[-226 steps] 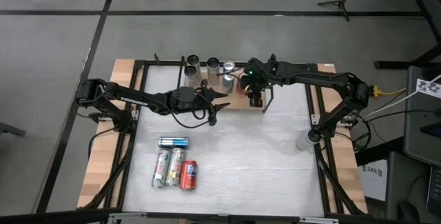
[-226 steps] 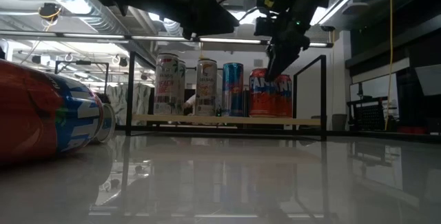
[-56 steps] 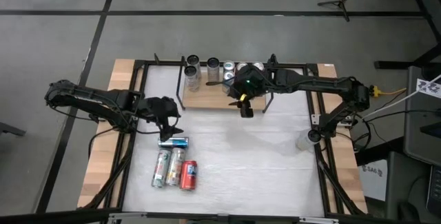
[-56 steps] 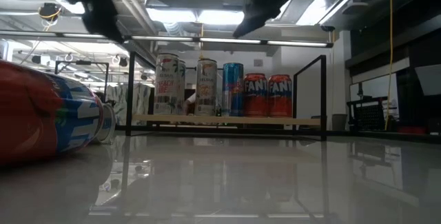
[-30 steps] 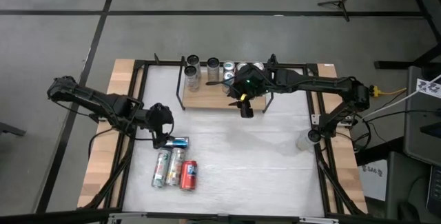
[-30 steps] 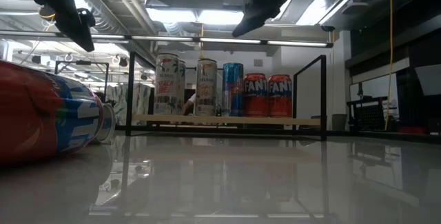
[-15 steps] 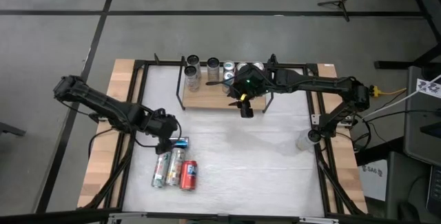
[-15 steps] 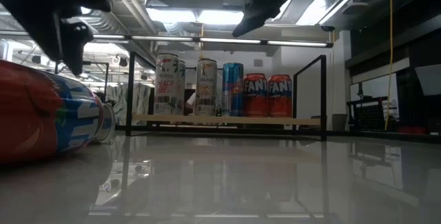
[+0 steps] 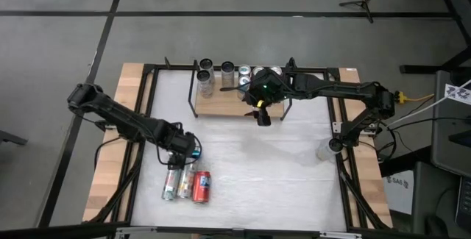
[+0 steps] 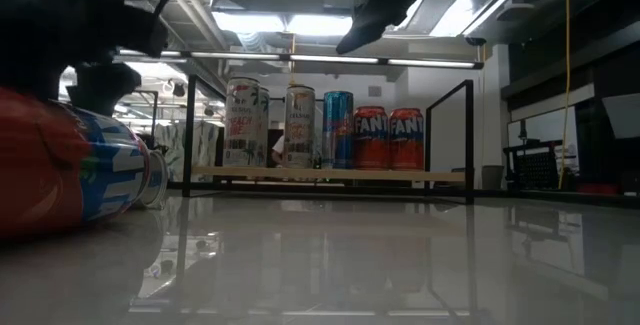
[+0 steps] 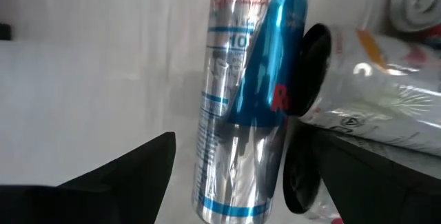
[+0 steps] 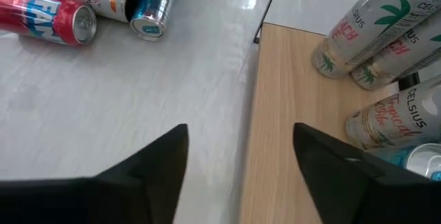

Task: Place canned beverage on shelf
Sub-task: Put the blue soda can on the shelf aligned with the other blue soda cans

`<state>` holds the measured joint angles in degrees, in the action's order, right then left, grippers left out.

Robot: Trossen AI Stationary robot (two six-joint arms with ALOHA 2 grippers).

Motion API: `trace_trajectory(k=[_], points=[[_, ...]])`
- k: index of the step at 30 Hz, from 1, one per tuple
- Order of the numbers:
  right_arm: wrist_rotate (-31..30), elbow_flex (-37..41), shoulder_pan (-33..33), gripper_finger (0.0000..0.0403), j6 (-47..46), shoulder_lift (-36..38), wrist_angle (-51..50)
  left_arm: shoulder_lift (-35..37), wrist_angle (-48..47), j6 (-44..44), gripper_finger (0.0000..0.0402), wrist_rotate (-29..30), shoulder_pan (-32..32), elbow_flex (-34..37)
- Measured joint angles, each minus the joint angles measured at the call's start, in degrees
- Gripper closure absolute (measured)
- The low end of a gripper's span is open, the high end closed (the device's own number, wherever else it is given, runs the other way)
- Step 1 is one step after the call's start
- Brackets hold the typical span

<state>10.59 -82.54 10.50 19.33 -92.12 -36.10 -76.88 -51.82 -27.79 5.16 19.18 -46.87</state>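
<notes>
A blue and silver can (image 11: 248,100) lies on its side on the white table, also seen in the high view (image 9: 193,151). My left gripper (image 9: 181,151) is open and low over it, one finger on each side of its body (image 11: 227,176). My right gripper (image 9: 261,115) is open and empty above the near edge of the light-wood shelf (image 9: 224,105), as its wrist view shows (image 12: 241,169). Several cans (image 10: 300,125) stand upright in a row on the shelf board (image 10: 330,174). My left gripper straddles the middle of the lying can, its fingers across the can's length, coming from above. Both fingers stand apart from the can.
Two pale cans (image 9: 179,179) and a red can (image 9: 201,187) lie on their sides just beyond the blue can, toward the table's near edge. Black rod uprights (image 10: 188,135) stand at the shelf's ends. The middle and right of the tabletop (image 9: 280,173) are bare.
My left gripper has moved toward the table's near edge and left, and come down over the blue and silver can. The can has stayed where it lay. My right arm has moved and risen.
</notes>
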Motion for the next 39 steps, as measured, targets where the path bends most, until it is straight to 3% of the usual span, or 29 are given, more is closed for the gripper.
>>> trace_trajectory(k=[5,11,29,39], points=[[0.0,0.0,0.0,0.0089,0.0,0.0,0.0,-3.0,0.8,1.5,0.0064,-0.2,0.0,0.0],[0.0,0.0,0.0,0.0065,0.0,0.0,0.0,-6.3,2.6,3.0,0.0082,-0.2,-0.3,0.0],[0.0,0.0,0.0,0.0063,0.0,0.0,0.0,-8.3,2.8,3.1,0.019,-0.1,-5.8,0.0],[0.0,0.0,0.0,0.0066,0.0,0.0,-0.5,-7.9,5.3,3.0,0.0201,1.7,-8.8,0.0]])
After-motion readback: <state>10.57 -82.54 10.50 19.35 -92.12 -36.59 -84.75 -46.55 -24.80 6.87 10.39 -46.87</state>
